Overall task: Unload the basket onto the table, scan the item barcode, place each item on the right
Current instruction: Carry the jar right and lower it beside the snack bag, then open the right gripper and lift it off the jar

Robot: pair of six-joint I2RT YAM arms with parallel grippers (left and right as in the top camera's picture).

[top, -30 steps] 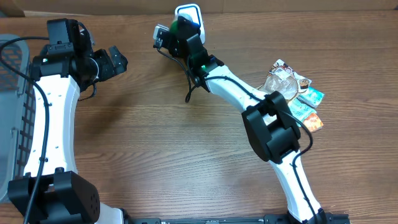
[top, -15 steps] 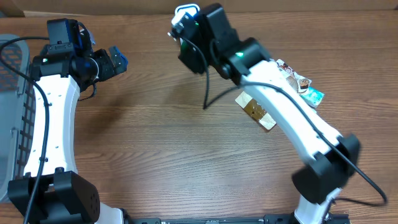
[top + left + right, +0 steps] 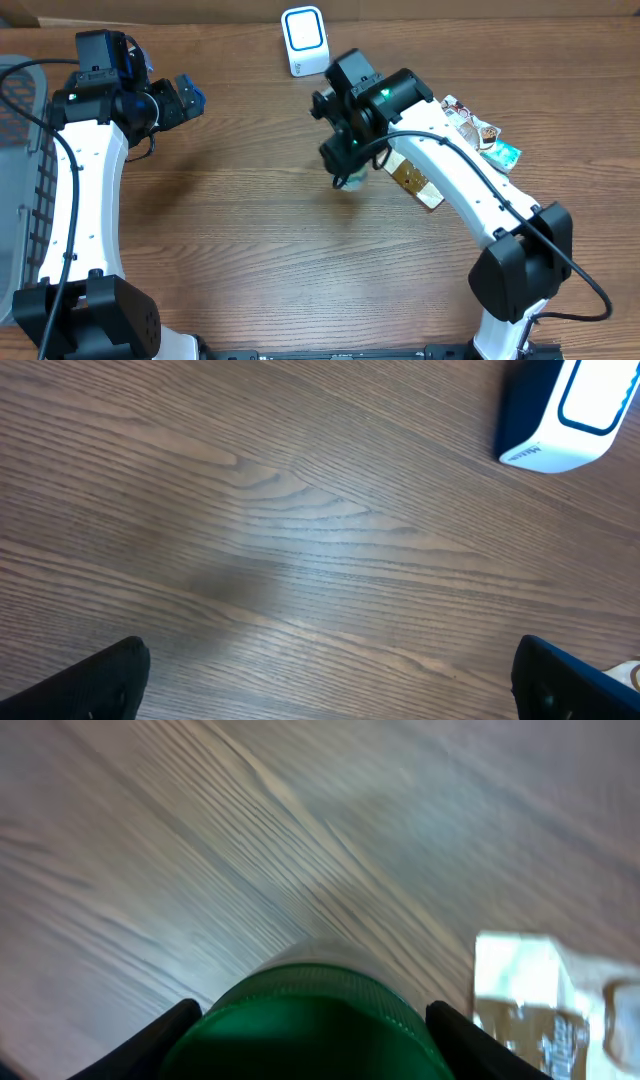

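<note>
Retreat from the scanner (image 3: 304, 40) at the surface's (image 3: 230, 250) far edge is seen: the green-capped item (image 3: 315, 1015), gripped in the right hand (image 3: 345, 165), is now mid-surface, so scanning is judged done. The left hand (image 3: 185, 98) is spread wide.

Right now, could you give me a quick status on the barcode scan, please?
Left gripper open, empty. Right gripper shut on green-capped item, apart from the scanner. Nothing between them.
</note>
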